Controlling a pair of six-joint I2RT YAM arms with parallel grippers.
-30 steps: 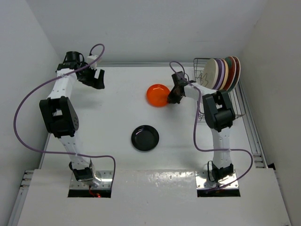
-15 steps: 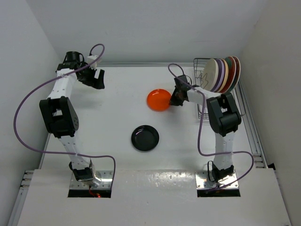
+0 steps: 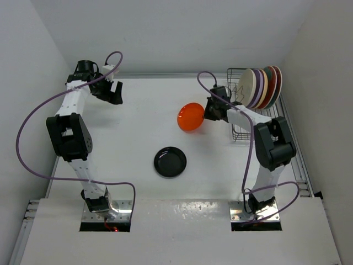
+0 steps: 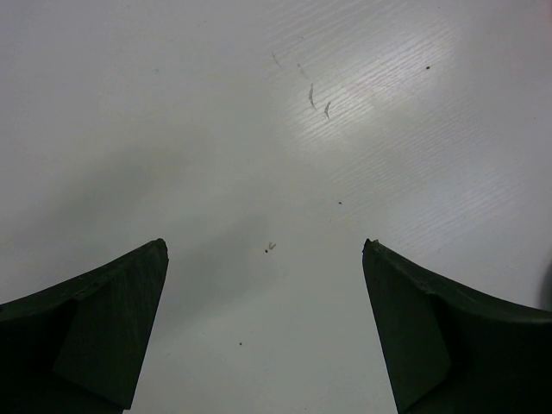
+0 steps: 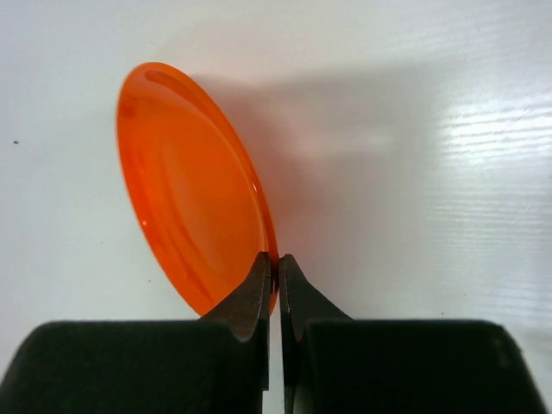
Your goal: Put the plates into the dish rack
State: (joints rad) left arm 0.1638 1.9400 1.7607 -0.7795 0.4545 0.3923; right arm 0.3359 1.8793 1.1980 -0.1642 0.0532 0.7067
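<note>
At far left, near the back of the white table [image 3: 138, 132], the left gripper [image 3: 114, 95] hangs w/ its two dark fingers spread wide and nothing between them. Its wrist cam shows only bare, faintly scuffed tabletop in the gap [image 4: 263, 250].

We count seven plates, all round: one lying on the table, one in a gripper, five racked.

Centre, toward the near side: one small black plate [image 3: 170, 162], glossy, shallow, lying flat and face up, well apart from both arms.

Right of centre: one small orange plate [image 3: 191, 117], bright and translucent-looking, tipped moderately, its right side raised. In the wrist view [image 5: 194, 190] its long axis runs from the fingers up and to the left. We can't tell whether its lower rim touches the table.

The right gripper [image 3: 209, 112] is pinched tight on that plate's right rim, fingertips nearly meeting [image 5: 276, 259].

Far right, back corner: one dish rack [image 3: 238, 131], rectangular dark wire w/ open grid sides. Five plates stand on edge there, packed face to face: cream plate [image 3: 245, 85], lavender plate [image 3: 257, 89], pale orange plate [image 3: 264, 87], then a dark green plate and a dark red plate [image 3: 274, 81].
</note>
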